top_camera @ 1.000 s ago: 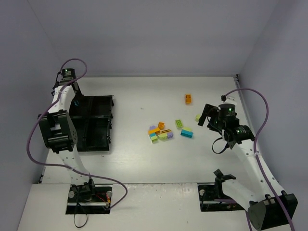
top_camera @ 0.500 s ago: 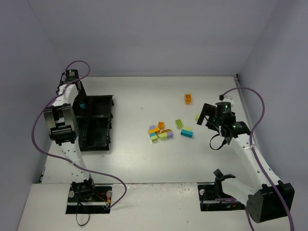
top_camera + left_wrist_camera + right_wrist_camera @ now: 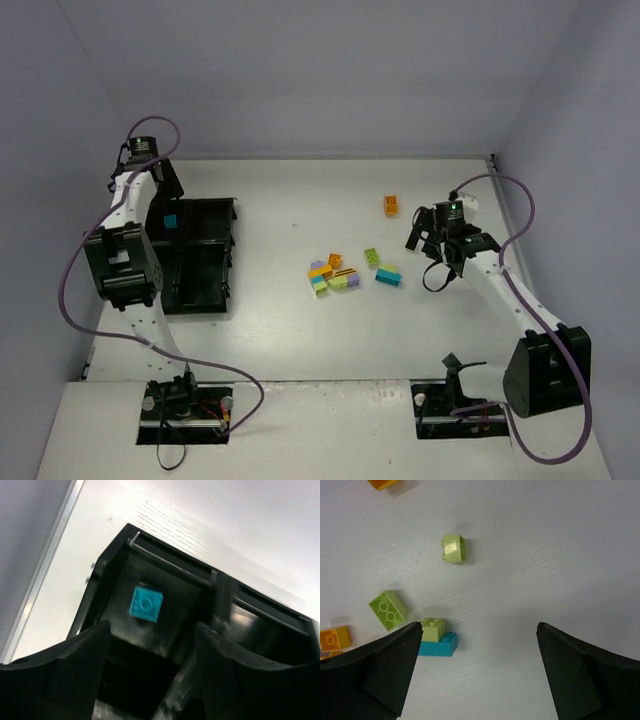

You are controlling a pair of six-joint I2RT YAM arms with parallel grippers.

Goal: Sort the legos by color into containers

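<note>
My left gripper (image 3: 150,640) hangs open over the black tray (image 3: 107,565); a teal brick (image 3: 146,604) lies in its far-left compartment. My right gripper (image 3: 477,640) is open beside a lime brick (image 3: 453,548); other legos (image 3: 335,275) lie scattered mid-counter (image 3: 300,330).

A robot lab cell: bare white table (image 3: 300,330) boxed by plain grey walls (image 3: 320,70).

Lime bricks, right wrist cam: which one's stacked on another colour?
The lowest lime brick: it sits on a teal brick. The tilted lime brick and the top lime brick each lie alone on the table.
</note>
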